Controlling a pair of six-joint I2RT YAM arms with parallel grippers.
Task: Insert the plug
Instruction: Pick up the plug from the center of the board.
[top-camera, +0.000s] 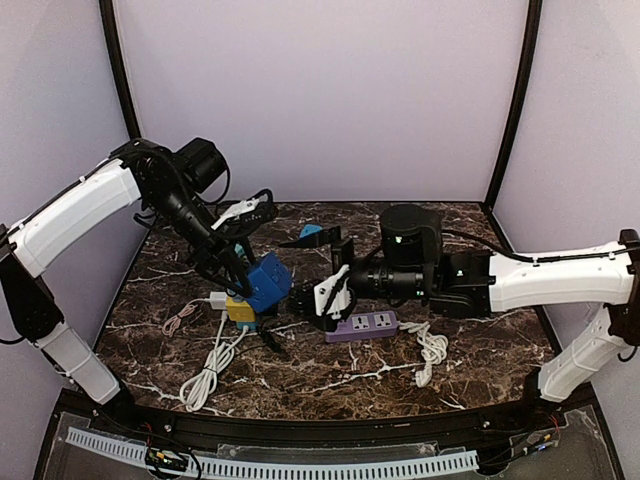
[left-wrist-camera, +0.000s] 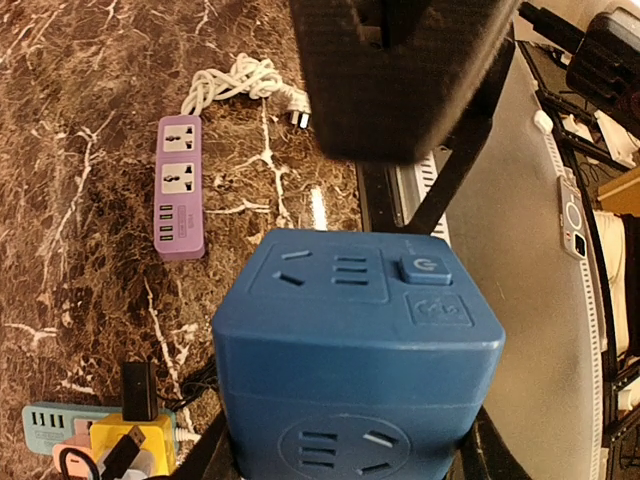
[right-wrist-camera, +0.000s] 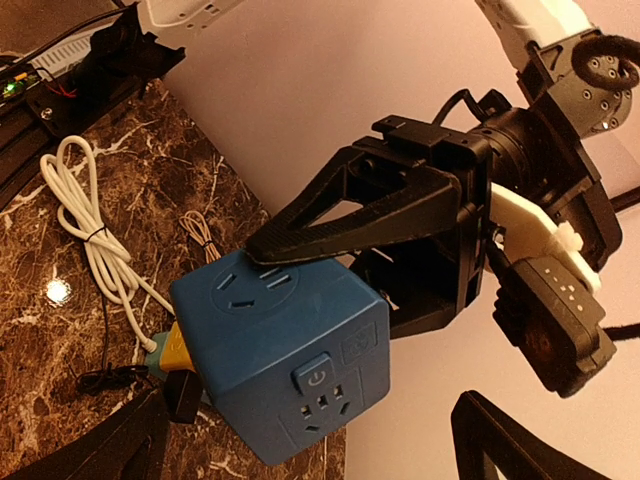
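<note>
Both reach inward over the desk (top-camera: 480, 340): left tool (top-camera: 248, 280), angled down, pinches the blue cube socket (top-camera: 270, 283); right tool (top-camera: 305, 272), level, spread wide, faces it.

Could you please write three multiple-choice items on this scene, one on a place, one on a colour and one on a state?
1. Where is the purple power strip? A leaning against the wall; B flat on the table; C on the floor.
2. What colour is the cube socket held by the left gripper? A red; B green; C blue.
3. How does the right gripper stand? A open, gripping nothing; B shut on the cube socket; C shut on nothing.

Answers: 1 B, it lies flat on the marble top. 2 C, every view shows it blue. 3 A, its fingers stand wide apart, clear of the cube socket.
</note>
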